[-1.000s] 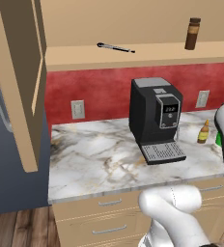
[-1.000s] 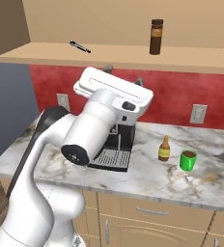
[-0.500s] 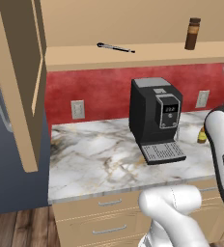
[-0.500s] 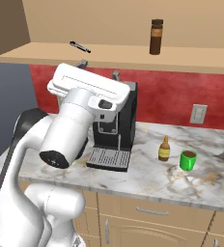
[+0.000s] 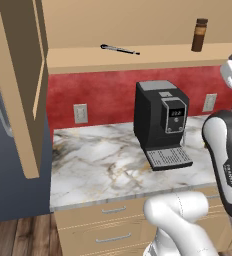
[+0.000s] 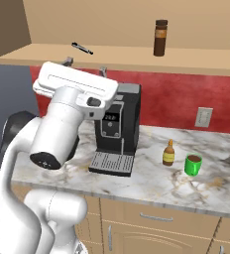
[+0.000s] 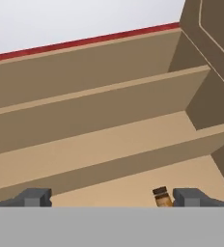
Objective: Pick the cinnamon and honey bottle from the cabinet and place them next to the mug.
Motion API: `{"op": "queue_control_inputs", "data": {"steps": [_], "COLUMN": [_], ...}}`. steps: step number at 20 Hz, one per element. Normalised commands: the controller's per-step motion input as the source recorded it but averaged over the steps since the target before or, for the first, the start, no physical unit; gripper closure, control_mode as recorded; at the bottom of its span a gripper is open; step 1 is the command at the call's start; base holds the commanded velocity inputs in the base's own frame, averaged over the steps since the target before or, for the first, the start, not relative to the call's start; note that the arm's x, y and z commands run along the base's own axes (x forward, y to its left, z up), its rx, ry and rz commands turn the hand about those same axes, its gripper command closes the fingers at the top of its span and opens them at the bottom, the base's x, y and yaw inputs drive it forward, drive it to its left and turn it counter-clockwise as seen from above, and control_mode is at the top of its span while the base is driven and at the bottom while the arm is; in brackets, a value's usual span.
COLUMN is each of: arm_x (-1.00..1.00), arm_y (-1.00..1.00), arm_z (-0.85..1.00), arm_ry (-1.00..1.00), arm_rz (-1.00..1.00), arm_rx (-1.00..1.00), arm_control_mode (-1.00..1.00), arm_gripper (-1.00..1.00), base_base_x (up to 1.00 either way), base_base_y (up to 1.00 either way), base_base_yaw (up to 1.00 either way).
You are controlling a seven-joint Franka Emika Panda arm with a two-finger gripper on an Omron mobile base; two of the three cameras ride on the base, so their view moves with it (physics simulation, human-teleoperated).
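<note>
In the hand view the pincer [image 7: 109, 198] has its tips wide apart, holding nothing, aimed up into the cabinet [image 7: 104, 125]. The cinnamon [image 7: 161, 197] stands on the lower shelf just inside the right tip. From the right base view, a dark pen-like tool [image 6: 82, 48] lies far left on that shelf, a black coffee machine [image 6: 118, 130] stands below on the bench [image 6: 151, 183], then the honey bottle [image 6: 169, 153] beside the mug [image 6: 192, 164] (not touching)
</note>
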Motion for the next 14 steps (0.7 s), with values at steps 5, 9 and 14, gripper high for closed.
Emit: {"op": "queue_control_inputs", "data": {"steps": [5,9,14], "arm_x": [0.34,0.34,0.35], "arm_y": [-0.08,0.0,0.0], "arm_z": [0.08,0.4,0.25], "arm_ry": [0.16,0.16,0.13], "arm_rz": [0.0,0.0,0.0], "arm_rx": [0.01,0.02,0.0], "arm_control_mode": [-1.0,-1.0,-1.0], "arm_gripper": [-1.0,-1.0,-1.0], "base_base_x": [0.0,0.0,0.0], "base_base_y": [0.0,0.0,0.0], "base_base_yaw": [0.0,0.0,0.0]}}
